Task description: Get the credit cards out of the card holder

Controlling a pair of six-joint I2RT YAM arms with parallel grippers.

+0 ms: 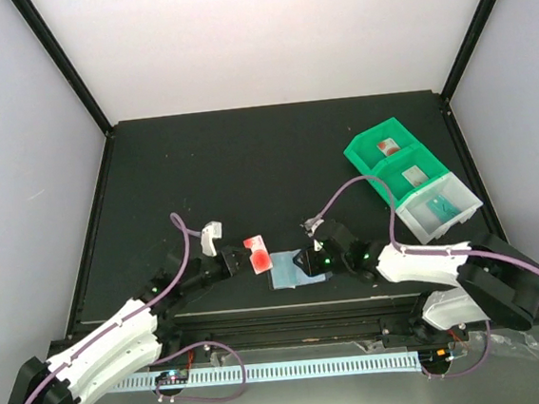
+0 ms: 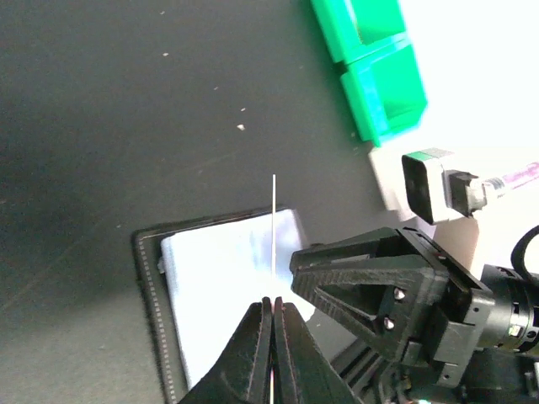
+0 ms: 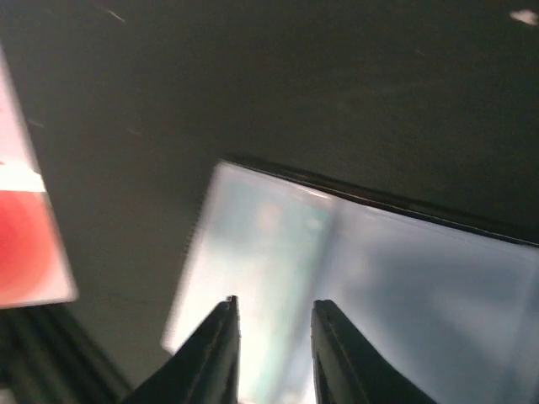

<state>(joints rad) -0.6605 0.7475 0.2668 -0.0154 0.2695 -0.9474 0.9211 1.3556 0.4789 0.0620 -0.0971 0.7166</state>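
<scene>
From above, the left gripper (image 1: 245, 260) holds the red credit card (image 1: 257, 254) face-up just left of the open card holder (image 1: 290, 270). The card's longer sides run roughly near to far with a slight slant, its pale band at the far end. I cannot tell whether its corner touches the holder.

The left wrist camera meets that same card edge-on. It shows only as a thin white line (image 2: 274, 236) running straight out from fingertips pressed tight on it.

The holder lies flat near the table's (image 1: 246, 156) front edge, pale inside up and long axis left to right, between the two claws.

The right wrist view shows the right gripper (image 3: 274, 316), its jaws narrowly parted with nothing between them, low over the pale lining. The green trays (image 1: 394, 159) sit well off to the right.
</scene>
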